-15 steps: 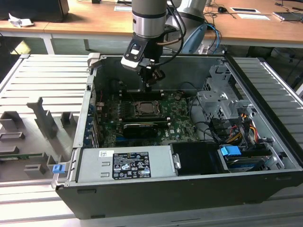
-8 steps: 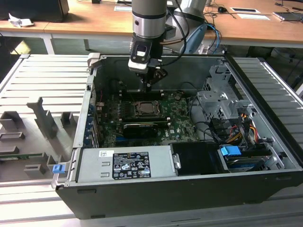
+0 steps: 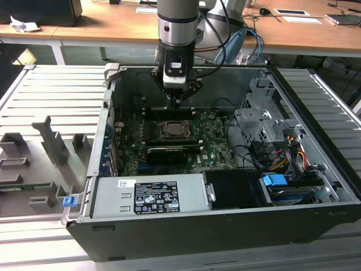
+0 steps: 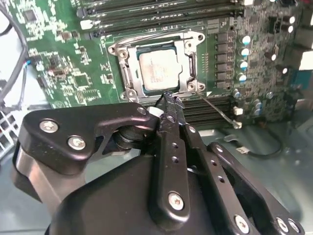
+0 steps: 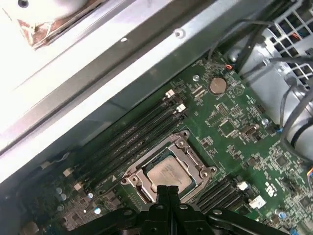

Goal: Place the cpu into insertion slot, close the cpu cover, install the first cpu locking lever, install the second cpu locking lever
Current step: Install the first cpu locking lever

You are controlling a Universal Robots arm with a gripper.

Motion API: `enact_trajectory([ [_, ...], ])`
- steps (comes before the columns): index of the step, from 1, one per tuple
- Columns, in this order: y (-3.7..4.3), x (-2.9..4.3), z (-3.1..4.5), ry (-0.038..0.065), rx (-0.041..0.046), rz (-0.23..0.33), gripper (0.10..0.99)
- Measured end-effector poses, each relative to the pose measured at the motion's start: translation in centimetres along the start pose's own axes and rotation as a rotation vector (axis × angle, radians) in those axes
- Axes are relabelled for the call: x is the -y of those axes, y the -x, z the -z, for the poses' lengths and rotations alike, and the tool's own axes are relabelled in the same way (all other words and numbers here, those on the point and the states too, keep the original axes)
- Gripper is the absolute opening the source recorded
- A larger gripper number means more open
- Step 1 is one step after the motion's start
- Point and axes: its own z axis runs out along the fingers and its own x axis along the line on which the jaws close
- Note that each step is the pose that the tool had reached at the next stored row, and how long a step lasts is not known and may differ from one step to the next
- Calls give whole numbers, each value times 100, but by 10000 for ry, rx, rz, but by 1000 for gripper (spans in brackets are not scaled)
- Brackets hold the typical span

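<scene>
Already cpu [image 4: 157, 72] under lowered cpu cover [image 4: 190, 58], fingers [image 4: 171, 111] pinched shut, empty, nr its edge

open room above the cpu cover [image 4: 190, 60]; memory slots [image 4: 161, 12] flank it.

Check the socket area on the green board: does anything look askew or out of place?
In the second wrist view, a thin wire lever juts diagonally away from a corner of the cpu cover instead of lying along its edge. The cpu sits square inside it; nothing looks damaged.
</scene>
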Motion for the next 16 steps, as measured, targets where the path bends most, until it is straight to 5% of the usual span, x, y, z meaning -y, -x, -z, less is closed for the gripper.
enact_trajectory([
  [16,0,1,-15,53,-120,3659,106],
])
